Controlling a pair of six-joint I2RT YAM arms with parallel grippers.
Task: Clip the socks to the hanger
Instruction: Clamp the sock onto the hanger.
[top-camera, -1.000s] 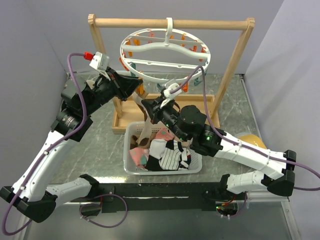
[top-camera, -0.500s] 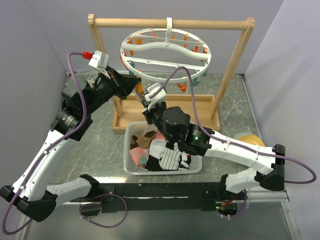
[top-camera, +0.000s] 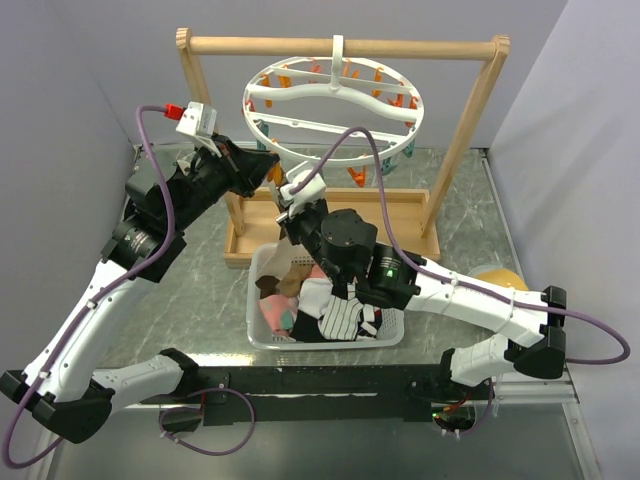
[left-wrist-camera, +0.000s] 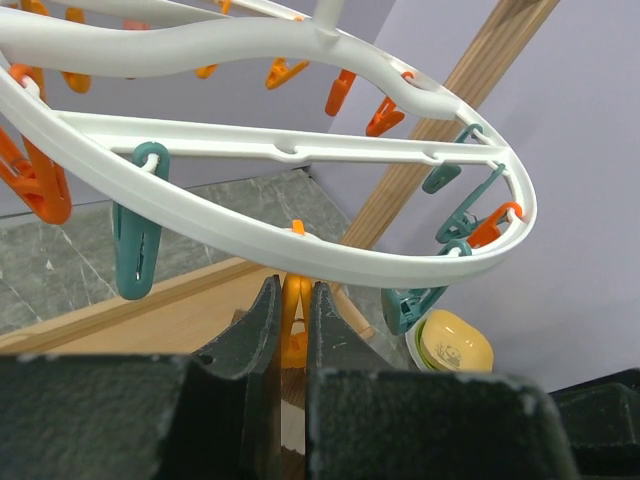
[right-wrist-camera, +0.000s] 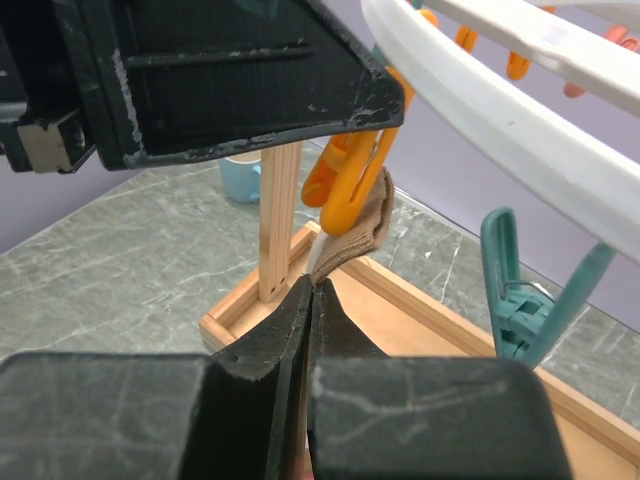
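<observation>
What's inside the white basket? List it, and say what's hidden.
Socks fill the basket: striped black-and-white, pink, brown, white. The right arm covers its far right part, and anything beneath the top layer is buried.

I work on a grey-green marbled tabletop (top-camera: 200, 300), evenly lit and boxed in by plain pale lilac-grey walls (top-camera: 90, 60) behind and on both sides, with a tall light wooden frame (top-camera: 250, 45) with a round crossbar standing at its back.
</observation>
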